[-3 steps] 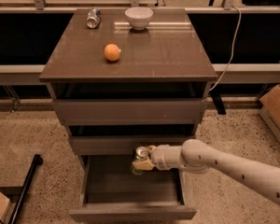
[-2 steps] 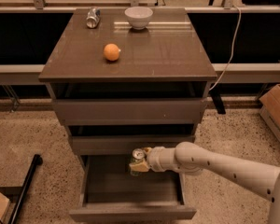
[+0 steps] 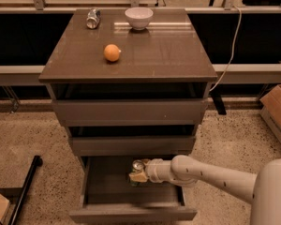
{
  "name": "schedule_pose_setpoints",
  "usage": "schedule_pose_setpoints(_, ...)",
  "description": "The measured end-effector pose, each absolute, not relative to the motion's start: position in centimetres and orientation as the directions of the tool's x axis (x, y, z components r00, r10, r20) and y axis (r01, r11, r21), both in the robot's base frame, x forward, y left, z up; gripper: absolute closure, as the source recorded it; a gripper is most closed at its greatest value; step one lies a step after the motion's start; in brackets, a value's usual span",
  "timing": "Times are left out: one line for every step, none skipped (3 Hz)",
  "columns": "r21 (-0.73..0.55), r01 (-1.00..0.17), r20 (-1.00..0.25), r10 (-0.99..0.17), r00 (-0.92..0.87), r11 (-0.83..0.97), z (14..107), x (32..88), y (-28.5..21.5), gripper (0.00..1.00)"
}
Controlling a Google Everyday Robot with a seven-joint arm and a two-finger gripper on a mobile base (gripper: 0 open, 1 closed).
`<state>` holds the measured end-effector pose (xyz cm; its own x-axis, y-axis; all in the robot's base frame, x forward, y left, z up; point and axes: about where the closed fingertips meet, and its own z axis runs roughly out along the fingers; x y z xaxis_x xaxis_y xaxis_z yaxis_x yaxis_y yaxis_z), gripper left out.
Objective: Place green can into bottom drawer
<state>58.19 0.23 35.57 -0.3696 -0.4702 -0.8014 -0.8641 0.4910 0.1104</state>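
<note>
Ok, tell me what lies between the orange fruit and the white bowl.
Camera view: only bare brown cabinet top between orange fruit and white bowl. The hand holds the green soda can over the bottom drawer.

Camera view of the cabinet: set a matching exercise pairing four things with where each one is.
Things:
1. orange fruit
2. white bowl
3. silver can
4. gripper

Places:
A. back corner of the cabinet top
B. in the open bottom drawer, holding the green can
C. middle of the top's back edge
D. alone, nearer the top's middle

Pairs: 1-D, 2-C, 3-A, 4-B.
</note>
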Motion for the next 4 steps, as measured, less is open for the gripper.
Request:
schedule_pose_setpoints(0.171,-0.842,-0.802,-0.424,-0.421,0.512,31.8,57.4,-0.3,1.0)
schedule_pose_setpoints(0.22,-0.819,-0.798,-0.386,-0.463,0.53,28.6,57.1,-1.1,1.0)
schedule_pose_setpoints(0.231,-0.801,-0.778,-0.39,-0.492,0.552,25.9,57.2,-2.1,1.0)
schedule_pose_setpoints(0.238,-0.79,-0.754,-0.406,-0.517,0.565,23.5,57.3,-3.4,1.0)
